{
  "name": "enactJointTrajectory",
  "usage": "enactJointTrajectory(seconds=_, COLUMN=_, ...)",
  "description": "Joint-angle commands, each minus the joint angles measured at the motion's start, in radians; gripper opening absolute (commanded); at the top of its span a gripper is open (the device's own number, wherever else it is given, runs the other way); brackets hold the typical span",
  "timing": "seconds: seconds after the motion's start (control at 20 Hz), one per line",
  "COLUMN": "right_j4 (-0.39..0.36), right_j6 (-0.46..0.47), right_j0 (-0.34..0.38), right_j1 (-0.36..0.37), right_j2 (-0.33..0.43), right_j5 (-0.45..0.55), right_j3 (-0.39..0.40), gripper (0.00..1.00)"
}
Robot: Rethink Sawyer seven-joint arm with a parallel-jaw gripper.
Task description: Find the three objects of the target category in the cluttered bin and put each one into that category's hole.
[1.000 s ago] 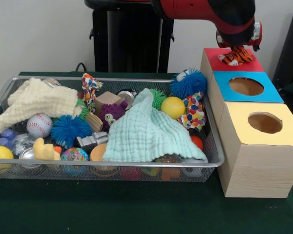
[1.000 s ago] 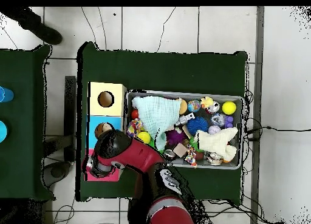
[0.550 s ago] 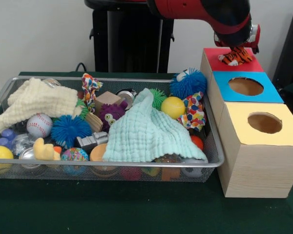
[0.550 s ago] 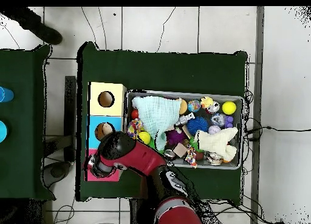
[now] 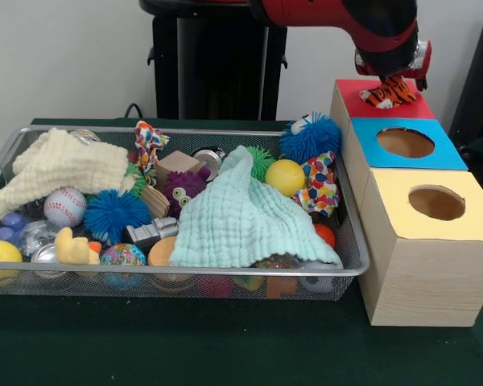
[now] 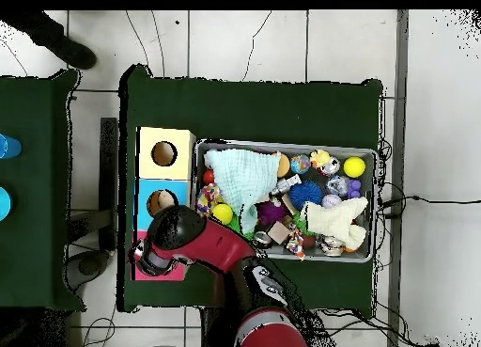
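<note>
From my station, the front view starts at the left with the wire-mesh bin [image 5: 350,241] on the green table [image 5: 185,346], where a cream cloth [image 5: 60,165] lies over the far left corner. Below it I see a baseball [image 5: 64,207], a yellow ball [image 5: 0,253] at the near left edge, a small yellow duck [image 5: 72,248] and a spiky blue ball [image 5: 113,213]. Toward the middle there is a purple fuzzy toy [image 5: 183,185] and a wooden block [image 5: 177,163], then a pale green cloth [image 5: 241,217] draped over the centre and spilling to the near rim. Right of that sit a yellow-orange ball [image 5: 286,177], a blue fuzzy toy [image 5: 310,135] at the far right corner and a spotted fabric toy [image 5: 320,185] against the right wall. Just beside the bin stands the row of wooden boxes: the yellow-topped box [image 5: 459,217] nearest, the blue-topped box [image 5: 439,157] behind it, both with open round holes, and the red-topped box [image 5: 362,100] farthest. I see the striped tiger toy [image 5: 389,92] resting on that red top, with the gripper [image 5: 390,76] directly above and at it; whether the jaws are clenched on the toy or released I cannot tell, since the arm's wrist hides them. In the overhead view the arm [image 6: 202,244] covers the red box and the toy.
</note>
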State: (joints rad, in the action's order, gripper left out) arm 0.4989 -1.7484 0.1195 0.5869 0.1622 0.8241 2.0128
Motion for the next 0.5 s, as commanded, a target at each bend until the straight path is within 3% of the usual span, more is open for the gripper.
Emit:
enactJointTrajectory(seconds=0.05, right_j4=-0.064, right_j6=-0.169, right_j0=-0.009, right_j1=-0.127, right_j2=-0.082, right_j5=-0.524, right_j3=-0.276, gripper=1.0)
enactJointTrajectory(seconds=0.3, right_j4=-0.288, right_j6=-0.089, right_j0=-0.08, right_j1=-0.176, right_j2=-0.206, right_j5=-0.468, right_j3=-0.487, gripper=1.0)
enactJointTrajectory(seconds=0.5, right_j4=-0.382, right_j6=-0.111, right_j0=-0.097, right_j1=-0.209, right_j2=-0.231, right_j5=-0.413, right_j3=-0.586, gripper=1.0)
